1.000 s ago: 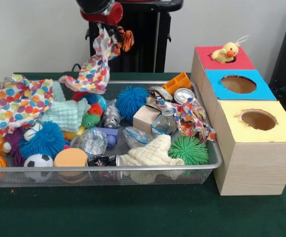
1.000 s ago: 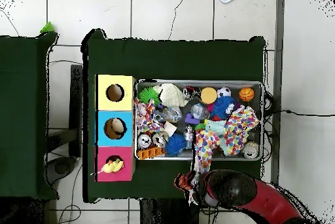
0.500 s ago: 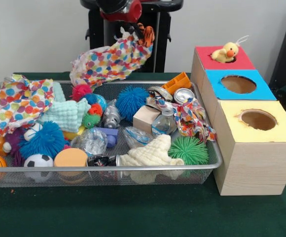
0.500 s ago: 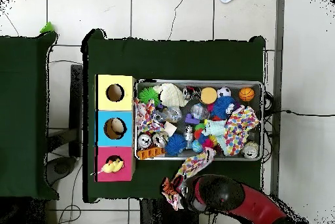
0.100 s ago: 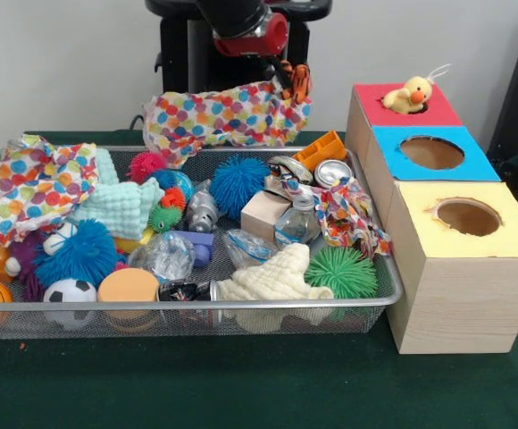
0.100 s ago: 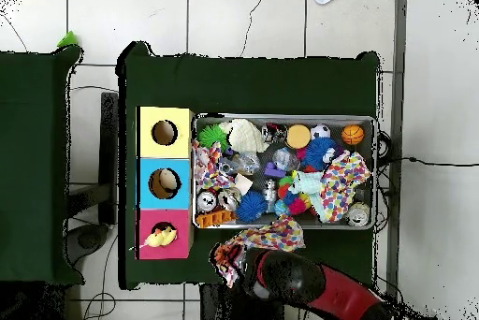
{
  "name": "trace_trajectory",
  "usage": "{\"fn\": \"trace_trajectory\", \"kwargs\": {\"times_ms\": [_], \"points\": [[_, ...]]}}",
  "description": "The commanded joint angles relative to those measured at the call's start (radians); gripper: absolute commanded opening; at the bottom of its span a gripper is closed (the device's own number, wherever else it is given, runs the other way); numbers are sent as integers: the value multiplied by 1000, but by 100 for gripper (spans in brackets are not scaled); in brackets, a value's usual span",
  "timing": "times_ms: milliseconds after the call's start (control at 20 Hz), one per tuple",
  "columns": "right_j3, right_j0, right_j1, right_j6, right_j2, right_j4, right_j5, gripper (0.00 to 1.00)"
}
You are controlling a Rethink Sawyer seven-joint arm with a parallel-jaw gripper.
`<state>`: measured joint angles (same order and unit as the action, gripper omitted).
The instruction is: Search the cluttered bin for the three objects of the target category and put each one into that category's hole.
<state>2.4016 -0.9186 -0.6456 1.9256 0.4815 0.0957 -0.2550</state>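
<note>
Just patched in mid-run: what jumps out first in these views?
The gripper holds a polka-dot cloth in the air, stretched out behind the bin's far rim, along with a small orange striped toy. To the bin's right in the front view stands the three-hole box; a yellow duck sits in the red hole, while the blue hole and yellow hole stand open.

arm (image 5: 241, 18) cut off at top edge, gripper (image 5: 288, 79) fingers hidden by polka-dot cloth (image 5: 228, 116)
</note>
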Motion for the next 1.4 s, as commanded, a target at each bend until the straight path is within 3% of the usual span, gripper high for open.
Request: {"fn": "trace_trajectory", "kwargs": {"times_ms": [50, 800, 1100, 1400], "points": [[-16, 67, 84, 219, 84, -88, 140, 0], [-2, 192, 61, 277, 64, -189, 221, 0], [1, 207, 58, 279, 66, -214, 232, 0], [39, 192, 6, 276, 117, -236, 195, 0]]}}
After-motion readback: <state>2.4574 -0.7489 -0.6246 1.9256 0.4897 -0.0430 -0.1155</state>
